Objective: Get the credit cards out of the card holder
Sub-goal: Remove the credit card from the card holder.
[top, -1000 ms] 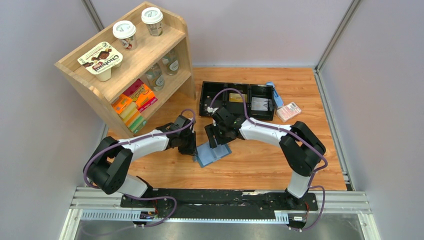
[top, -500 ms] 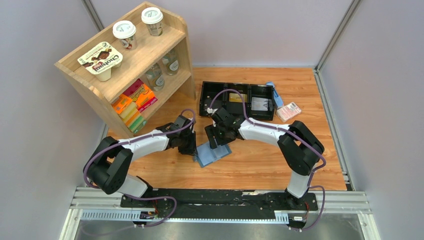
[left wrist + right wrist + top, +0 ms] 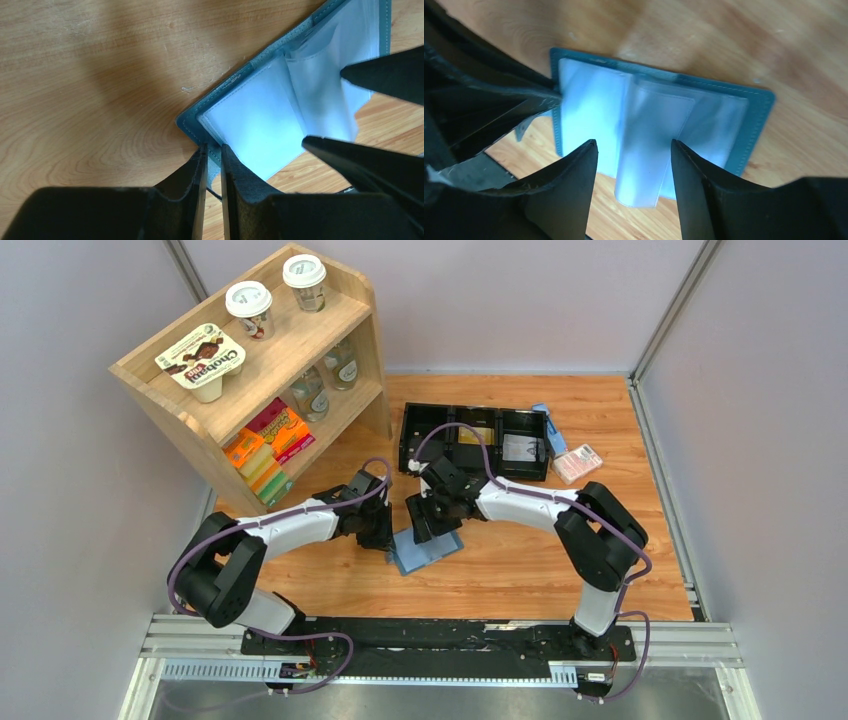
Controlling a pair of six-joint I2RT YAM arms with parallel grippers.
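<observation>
- Pinching a corner of the square teal-blue folding card holder (image 3: pixel 250 117), your left fingers (image 3: pixel 238 181) are closed on it.
- Your right fingers (image 3: pixel 569 192) stand apart astride its clear sleeve (image 3: pixel 646 150).

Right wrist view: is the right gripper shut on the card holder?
No, the right gripper has its jaws wide apart over the open card holder, whose pockets show in the gap between them.

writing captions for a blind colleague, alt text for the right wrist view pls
An open teal card holder lies flat on a wooden table, pale clear pockets facing up. The right gripper hangs over it with jaws apart either side of a loose middle pocket, while the left gripper grips one edge.
</observation>
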